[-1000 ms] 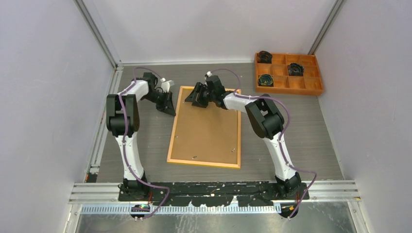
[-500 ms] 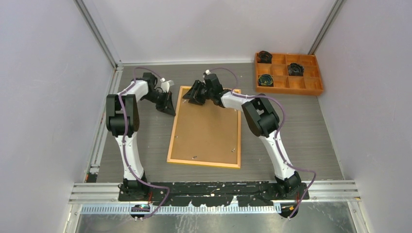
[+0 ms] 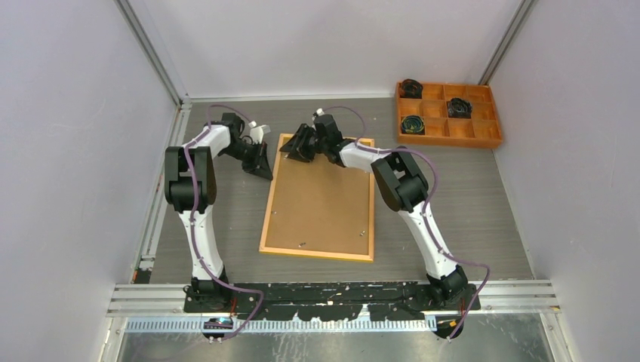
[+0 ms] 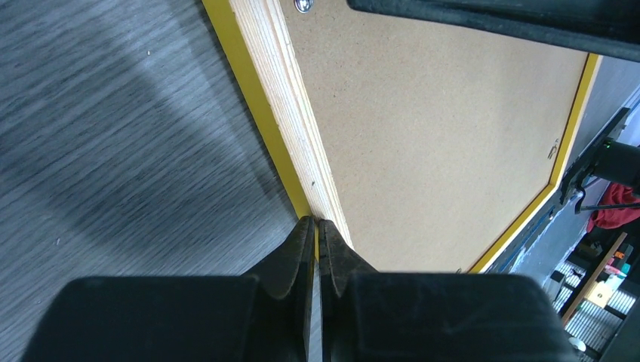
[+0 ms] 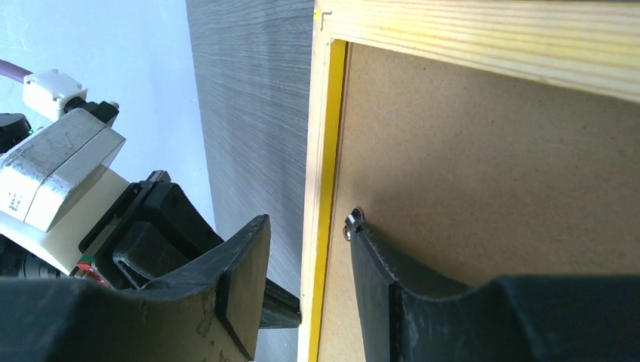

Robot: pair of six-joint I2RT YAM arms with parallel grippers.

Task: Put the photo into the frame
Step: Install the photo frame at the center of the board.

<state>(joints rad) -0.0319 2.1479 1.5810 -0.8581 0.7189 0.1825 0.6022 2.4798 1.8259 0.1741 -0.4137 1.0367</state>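
Observation:
The frame (image 3: 269, 213) lies back-up on the table, pale wood rails with a yellow edge, and the brown backing board (image 3: 324, 204) fills it. The photo is hidden. My left gripper (image 3: 264, 167) is shut, its tips (image 4: 315, 220) touching the outer side of the frame's left rail (image 4: 275, 83). My right gripper (image 3: 290, 148) is open near the far-left corner and straddles that rail (image 5: 321, 151). Midway between its tips (image 5: 308, 224) is the rail's yellow strip; the inner finger rests by a small metal clip (image 5: 352, 224) on the backing board (image 5: 490, 173).
An orange compartment tray (image 3: 453, 141) with black items in some cells stands at the far right. Grey walls close the table on three sides, and a metal rail (image 3: 162, 188) runs along the left edge. More small clips sit near the frame's near edge (image 3: 302, 244).
My right gripper has slid a little left toward the frame's far-left corner and its jaws have narrowed. The left gripper has stayed at the left rail.

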